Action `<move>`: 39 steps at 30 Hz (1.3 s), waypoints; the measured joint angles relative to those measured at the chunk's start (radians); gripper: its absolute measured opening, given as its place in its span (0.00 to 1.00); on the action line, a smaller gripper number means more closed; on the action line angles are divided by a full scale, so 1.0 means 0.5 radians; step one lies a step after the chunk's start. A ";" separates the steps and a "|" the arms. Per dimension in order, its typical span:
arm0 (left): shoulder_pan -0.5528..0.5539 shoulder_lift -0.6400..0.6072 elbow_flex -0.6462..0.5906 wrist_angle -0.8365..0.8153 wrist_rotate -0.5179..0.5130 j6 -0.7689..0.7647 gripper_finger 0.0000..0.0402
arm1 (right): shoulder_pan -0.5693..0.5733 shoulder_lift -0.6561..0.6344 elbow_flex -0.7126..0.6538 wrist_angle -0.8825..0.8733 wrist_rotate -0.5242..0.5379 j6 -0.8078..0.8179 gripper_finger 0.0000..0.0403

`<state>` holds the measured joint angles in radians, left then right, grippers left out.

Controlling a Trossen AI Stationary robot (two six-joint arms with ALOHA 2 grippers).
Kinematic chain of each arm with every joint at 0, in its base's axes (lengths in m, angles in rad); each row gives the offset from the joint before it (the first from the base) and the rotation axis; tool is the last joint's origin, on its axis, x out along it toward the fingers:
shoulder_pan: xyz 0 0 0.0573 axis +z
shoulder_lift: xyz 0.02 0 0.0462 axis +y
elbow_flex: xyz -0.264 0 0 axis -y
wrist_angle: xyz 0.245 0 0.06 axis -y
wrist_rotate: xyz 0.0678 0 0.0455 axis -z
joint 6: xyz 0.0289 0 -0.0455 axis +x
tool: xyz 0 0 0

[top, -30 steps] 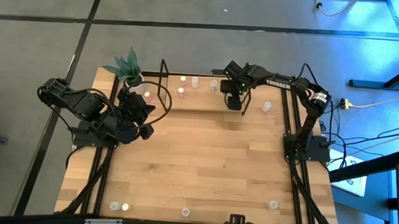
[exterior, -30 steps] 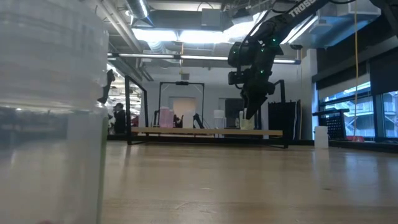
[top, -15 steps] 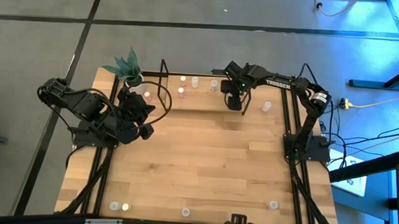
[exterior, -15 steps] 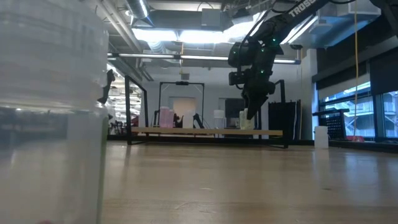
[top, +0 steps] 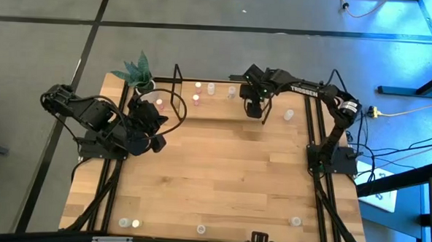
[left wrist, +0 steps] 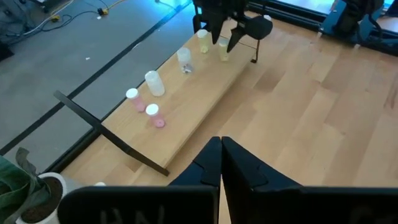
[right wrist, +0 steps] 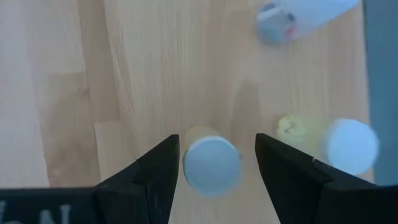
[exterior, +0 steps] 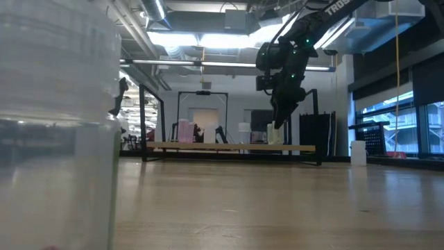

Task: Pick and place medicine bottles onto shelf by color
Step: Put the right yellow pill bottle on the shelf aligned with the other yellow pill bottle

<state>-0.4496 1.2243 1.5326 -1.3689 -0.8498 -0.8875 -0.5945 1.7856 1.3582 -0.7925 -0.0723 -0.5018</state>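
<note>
Right tool (right wrist: 211,163) astride 1 white-capped, yellowish bottle (right wrist: 211,163)

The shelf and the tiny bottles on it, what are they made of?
The shelf looks like pale wood: grain lines show, with a smooth, matte top. Its thin frame looks like black metal rod. The bottles seem to be cloudy, see-through plastic, though frosted glass can't be ruled out. The right gripper, open around one bottle, looks like dull black plastic.
</note>
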 joint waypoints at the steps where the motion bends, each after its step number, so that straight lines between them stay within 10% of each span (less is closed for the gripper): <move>1: 0.000 0.000 0.000 0.000 0.000 0.000 0.00 | 0.000 -0.013 0.000 0.000 0.000 0.000 0.53; 13: 0.000 0.000 0.000 0.000 0.005 0.000 0.00 | 0.051 -0.373 0.000 -0.006 -0.022 0.098 0.53; 24: 0.000 0.000 0.000 -0.003 0.005 0.015 0.02 | 0.272 -0.710 0.000 0.005 -0.467 0.495 0.53; 39: -0.007 -0.001 0.000 -0.021 0.005 0.016 0.02 | 0.610 -0.635 -0.091 -0.097 -0.199 0.610 0.45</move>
<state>-0.4530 1.2240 1.5326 -1.3792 -0.8475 -0.8795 -0.2897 1.4684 1.3127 -0.8411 -0.1720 -0.1970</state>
